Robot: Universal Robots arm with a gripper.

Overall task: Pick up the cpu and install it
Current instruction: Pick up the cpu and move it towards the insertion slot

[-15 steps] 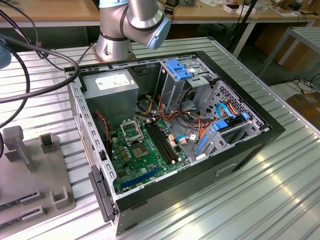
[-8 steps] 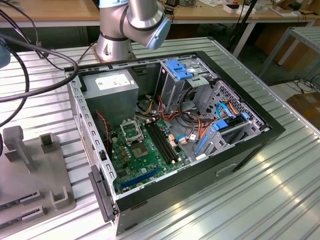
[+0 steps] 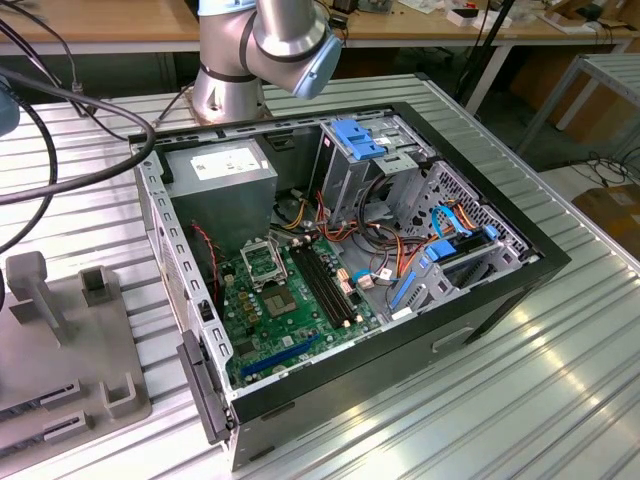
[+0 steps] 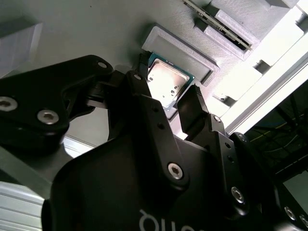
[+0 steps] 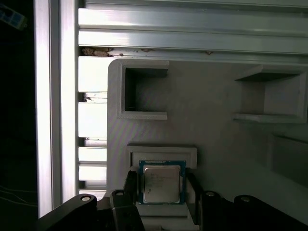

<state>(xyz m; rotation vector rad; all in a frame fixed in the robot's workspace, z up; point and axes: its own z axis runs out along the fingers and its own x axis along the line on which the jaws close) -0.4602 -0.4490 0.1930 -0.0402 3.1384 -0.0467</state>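
- Computer case (image 3: 420, 345): lies open on the table. The socket (image 3: 262, 262) on its board looks unfilled, though the exterior view is too coarse to be sure. Judged: install not done.
- Arm (image 3: 285, 40): base stands behind the case.
- Grey fixture tray (image 5: 216, 120): wrist faces squarely down on it.
- Gripper (image 5: 161, 190): lowered over the tray's pocket, jaws part-open, one finger either side of the chip, most likely gripping it.
- cpu (image 5: 161, 182): flat in that pocket, not yet lifted.
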